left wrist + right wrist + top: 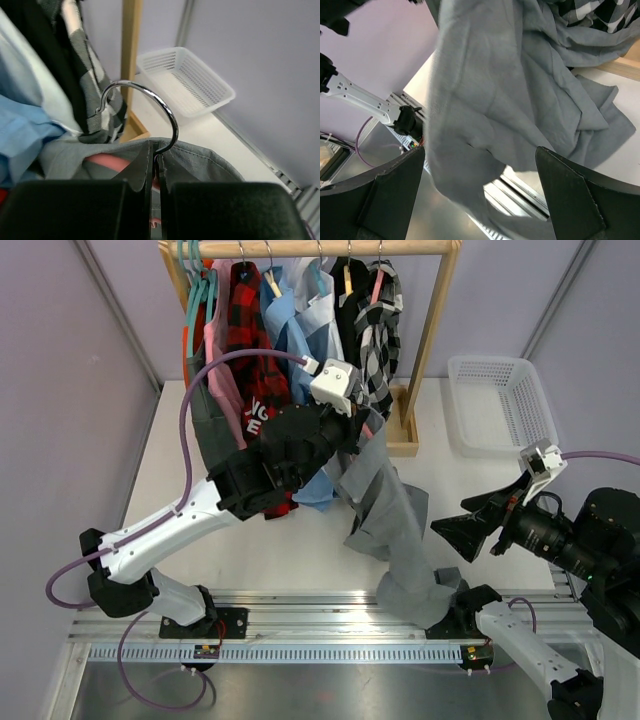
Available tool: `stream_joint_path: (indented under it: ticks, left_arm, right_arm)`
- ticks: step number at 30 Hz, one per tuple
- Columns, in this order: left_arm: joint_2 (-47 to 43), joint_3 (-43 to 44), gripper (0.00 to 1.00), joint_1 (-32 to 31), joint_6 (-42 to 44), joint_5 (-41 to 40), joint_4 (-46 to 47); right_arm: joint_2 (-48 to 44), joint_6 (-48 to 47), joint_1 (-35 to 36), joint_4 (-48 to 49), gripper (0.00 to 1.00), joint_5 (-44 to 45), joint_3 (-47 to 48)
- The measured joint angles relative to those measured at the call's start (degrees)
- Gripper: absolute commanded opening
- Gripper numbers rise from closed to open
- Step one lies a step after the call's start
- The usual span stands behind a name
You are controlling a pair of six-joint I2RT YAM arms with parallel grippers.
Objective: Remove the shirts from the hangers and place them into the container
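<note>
1. The wooden rail frame (432,340) stands along the far edge of the desk (300,540), crowded with hung shirts (300,330). The container (535,405) sits at the far right corner, near the frame's foot.
2. Bare desk shows along the left edge and in the middle towards the near edge.
3. The left pincer (154,150) is pressed together on the neck of a hanger (172,120), just under its metal hook and in front of the rail.
4. The grey shirt (385,510) hangs from that hanger and slants down to the near edge, its tail draped over it by the right arm's base.
5. The right pincer (480,150) is spread wide near the right edge. The grey shirt is close ahead of its fingers; whether they touch cannot be told.
</note>
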Motion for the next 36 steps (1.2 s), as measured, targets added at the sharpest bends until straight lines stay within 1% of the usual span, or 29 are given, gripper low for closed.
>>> stream_joint_path:
  ticks: [7, 11, 14, 18, 22, 25, 29, 33, 36]
  left_arm:
    - [0.55, 6.05, 0.00, 0.26, 2.73, -2.47, -5.64]
    - [2.62, 10.05, 0.00, 0.31, 2.78, -2.69, -5.99]
    - [6.10, 13.09, 0.00, 0.33, 2.78, -2.67, -6.10]
    - [11.15, 15.67, 0.00, 0.37, 2.82, -2.25, -5.84]
    - [15.15, 17.05, 0.00, 1.07, 2.71, -1.68, -6.08]
    - [16.55, 17.42, 0.00, 2.12, 2.16, -0.85, -6.29]
    - [17.11, 18.84, 0.00, 2.97, 1.40, 0.07, -7.37]
    - [17.09, 20.35, 0.00, 3.02, 1.36, 0.44, -8.72]
    - [17.05, 20.52, 0.00, 3.04, 1.27, 0.74, -9.03]
  right_arm:
    - [-1.49, -0.04, 0.00, 0.83, 0.99, -1.07, -4.76]
    - [-1.84, 0.79, 0.00, 1.33, 0.99, -2.78, -7.63]
    - [-2.08, 0.94, 0.00, 0.98, 1.00, -3.26, -6.97]
    - [-2.86, 0.79, 0.00, -0.76, 0.99, -2.84, -2.93]
    - [-3.32, -0.26, 0.00, -3.50, 0.99, -0.68, 1.88]
    - [-3.52, -0.92, 0.00, -4.59, 0.99, 0.48, 3.43]
    - [-3.72, -1.64, 0.00, -5.81, 0.98, 2.69, 1.60]
    - [-3.41, -2.27, 0.00, -7.89, 0.98, 8.63, -0.96]
    - [-2.86, -2.45, 0.00, -8.13, 0.95, 11.30, -1.62]
